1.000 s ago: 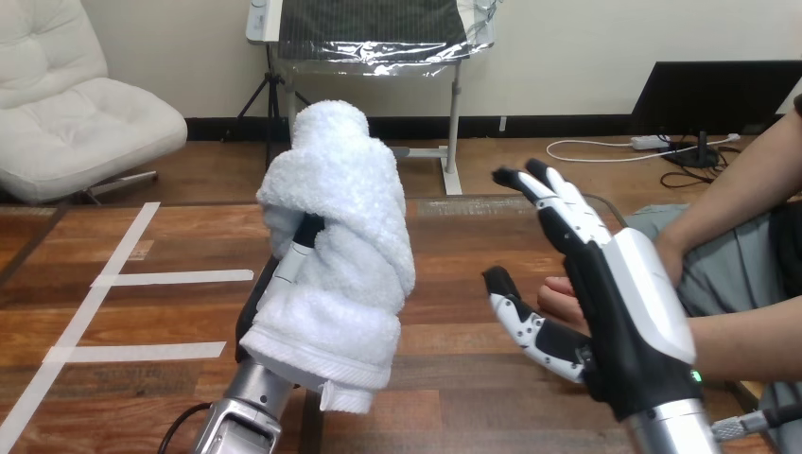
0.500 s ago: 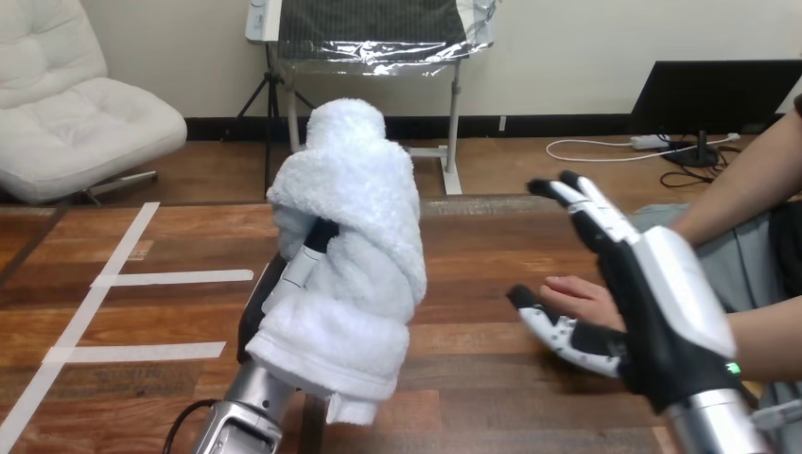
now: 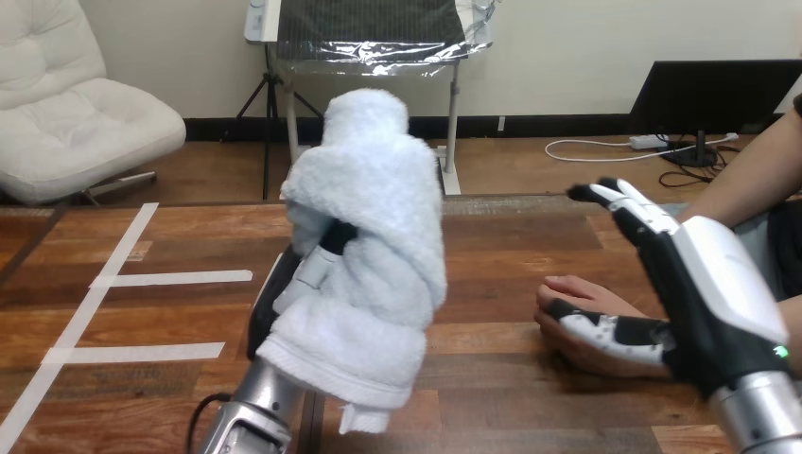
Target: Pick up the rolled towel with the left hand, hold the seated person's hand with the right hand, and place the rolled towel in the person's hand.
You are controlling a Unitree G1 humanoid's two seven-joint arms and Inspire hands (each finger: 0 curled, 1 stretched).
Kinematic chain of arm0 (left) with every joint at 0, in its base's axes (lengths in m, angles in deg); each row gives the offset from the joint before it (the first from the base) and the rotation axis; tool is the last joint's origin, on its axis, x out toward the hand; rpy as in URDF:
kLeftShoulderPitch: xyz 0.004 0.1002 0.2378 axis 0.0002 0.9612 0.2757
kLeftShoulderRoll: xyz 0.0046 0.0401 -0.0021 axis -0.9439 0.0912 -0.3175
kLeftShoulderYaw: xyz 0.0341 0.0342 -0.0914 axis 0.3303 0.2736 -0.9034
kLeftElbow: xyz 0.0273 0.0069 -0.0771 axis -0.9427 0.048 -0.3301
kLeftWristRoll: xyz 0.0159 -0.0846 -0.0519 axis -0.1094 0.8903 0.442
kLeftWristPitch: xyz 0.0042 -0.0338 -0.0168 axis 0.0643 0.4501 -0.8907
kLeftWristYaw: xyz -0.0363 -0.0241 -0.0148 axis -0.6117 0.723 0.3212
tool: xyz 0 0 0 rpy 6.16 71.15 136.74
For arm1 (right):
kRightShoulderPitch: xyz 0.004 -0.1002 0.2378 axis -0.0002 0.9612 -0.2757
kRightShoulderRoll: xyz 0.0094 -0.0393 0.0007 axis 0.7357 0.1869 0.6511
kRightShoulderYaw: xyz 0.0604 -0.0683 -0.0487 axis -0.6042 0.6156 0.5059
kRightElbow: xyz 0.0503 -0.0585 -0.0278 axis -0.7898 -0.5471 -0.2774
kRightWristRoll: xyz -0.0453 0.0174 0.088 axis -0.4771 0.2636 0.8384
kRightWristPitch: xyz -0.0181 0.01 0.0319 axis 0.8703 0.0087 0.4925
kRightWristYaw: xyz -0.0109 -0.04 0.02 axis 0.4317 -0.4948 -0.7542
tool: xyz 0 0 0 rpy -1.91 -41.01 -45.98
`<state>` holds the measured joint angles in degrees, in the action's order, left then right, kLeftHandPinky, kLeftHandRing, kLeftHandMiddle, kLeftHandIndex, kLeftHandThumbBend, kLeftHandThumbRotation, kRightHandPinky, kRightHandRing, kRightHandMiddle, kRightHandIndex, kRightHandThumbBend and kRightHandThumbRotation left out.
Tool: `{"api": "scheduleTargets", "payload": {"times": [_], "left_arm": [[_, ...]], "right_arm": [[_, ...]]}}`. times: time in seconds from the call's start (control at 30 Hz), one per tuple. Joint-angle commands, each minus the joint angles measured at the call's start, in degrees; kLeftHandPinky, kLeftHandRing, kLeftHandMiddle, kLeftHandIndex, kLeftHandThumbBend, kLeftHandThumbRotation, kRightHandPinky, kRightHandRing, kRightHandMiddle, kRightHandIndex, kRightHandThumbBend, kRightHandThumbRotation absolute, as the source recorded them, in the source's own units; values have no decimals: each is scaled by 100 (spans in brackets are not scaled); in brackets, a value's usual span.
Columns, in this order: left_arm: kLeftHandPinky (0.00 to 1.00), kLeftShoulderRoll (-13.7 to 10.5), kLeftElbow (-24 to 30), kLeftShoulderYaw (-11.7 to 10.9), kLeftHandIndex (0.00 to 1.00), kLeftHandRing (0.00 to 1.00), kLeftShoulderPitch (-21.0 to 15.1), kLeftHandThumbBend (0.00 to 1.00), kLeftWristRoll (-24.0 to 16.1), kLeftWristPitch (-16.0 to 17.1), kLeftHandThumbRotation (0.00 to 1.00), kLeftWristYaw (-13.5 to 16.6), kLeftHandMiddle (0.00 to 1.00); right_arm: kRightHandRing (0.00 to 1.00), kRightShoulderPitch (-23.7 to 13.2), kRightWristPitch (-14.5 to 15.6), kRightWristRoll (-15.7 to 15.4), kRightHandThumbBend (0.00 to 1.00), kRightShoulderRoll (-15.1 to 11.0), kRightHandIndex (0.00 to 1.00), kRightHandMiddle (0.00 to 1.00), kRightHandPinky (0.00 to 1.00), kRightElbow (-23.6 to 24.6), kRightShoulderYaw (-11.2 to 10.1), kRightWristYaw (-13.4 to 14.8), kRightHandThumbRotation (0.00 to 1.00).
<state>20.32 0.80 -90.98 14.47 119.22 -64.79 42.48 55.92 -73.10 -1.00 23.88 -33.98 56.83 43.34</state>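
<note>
The left hand (image 3: 274, 307) is gripping the rolled towel (image 3: 378, 227), with its fingers curled into the white cloth, and is carrying it above the table (image 3: 142, 312), left of the middle of the head view. The towel is standing almost upright, and its long axis is running up from the hand and leaning a little to the right. The right hand (image 3: 714, 284) is at the right side, with its fingers straight and loosely spread. Its thumb is passing above the person's hand (image 3: 567, 295), which is resting on the table. Nothing is curling round that hand, so I am judging this as passing above, not yet touching. The person's hand is lying to the right of the towel and lower, apart from it. The coming move is probably asking the left hand to travel right and down.
</note>
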Motion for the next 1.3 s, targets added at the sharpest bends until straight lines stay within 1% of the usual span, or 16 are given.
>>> {"api": "scheduleTargets", "payload": {"times": [0.0,0.1,0.23,0.43,0.5,0.63,0.7,0.9,0.93,1.03,1.1,1.27], "left_arm": [[28,624,545,191,47,34,-199,89,-132,318,0,-11,41],[28,620,584,279,47,34,-182,90,-301,515,1,1,41],[27,626,610,362,47,33,-174,90,-464,710,3,41,40],[27,612,599,438,47,32,-194,90,-534,852,4,51,40],[26,607,594,453,47,32,-197,89,-547,881,5,50,40],[26,615,592,487,47,32,-201,89,-555,921,5,85,40],[26,616,586,502,47,32,-203,89,-553,944,5,86,40],[26,605,575,548,47,32,-207,89,-565,975,6,101,40],[26,603,565,552,47,32,-210,89,-570,980,6,103,40],[26,601,565,563,47,31,-204,89,-576,972,6,135,40],[26,600,576,570,47,31,-195,90,-576,956,6,167,40],[26,599,566,570,47,31,-186,91,-537,920,6,195,40]], "right_arm": [[93,-422,137,-60,69,-286,87,93,83,176,-184,-171,0],[92,-461,256,-80,70,-421,87,93,82,126,-230,-312,0],[92,-535,518,-102,71,-620,87,93,82,104,-278,-625,0],[92,-680,730,-134,73,-971,88,93,82,-52,-319,-1006,0],[92,-704,782,-146,74,-1031,88,93,82,-69,-313,-1071,0],[92,-828,972,-282,74,-1307,88,93,82,-177,-262,-1375,0],[92,-879,1036,-283,75,-1378,88,93,83,-221,-255,-1472,0],[91,-1075,1204,-358,78,-1707,87,92,83,-448,-184,-1854,0],[91,-1132,1275,-383,78,-1774,87,92,83,-494,-161,-1970,0],[92,-1246,1412,-458,78,-1912,87,92,85,-588,-103,-2194,0],[92,-1306,1466,-511,79,-1988,87,92,85,-642,-64,-2293,0],[91,-1509,1490,-610,80,-2245,86,92,86,-891,66,-2580,0]]}}
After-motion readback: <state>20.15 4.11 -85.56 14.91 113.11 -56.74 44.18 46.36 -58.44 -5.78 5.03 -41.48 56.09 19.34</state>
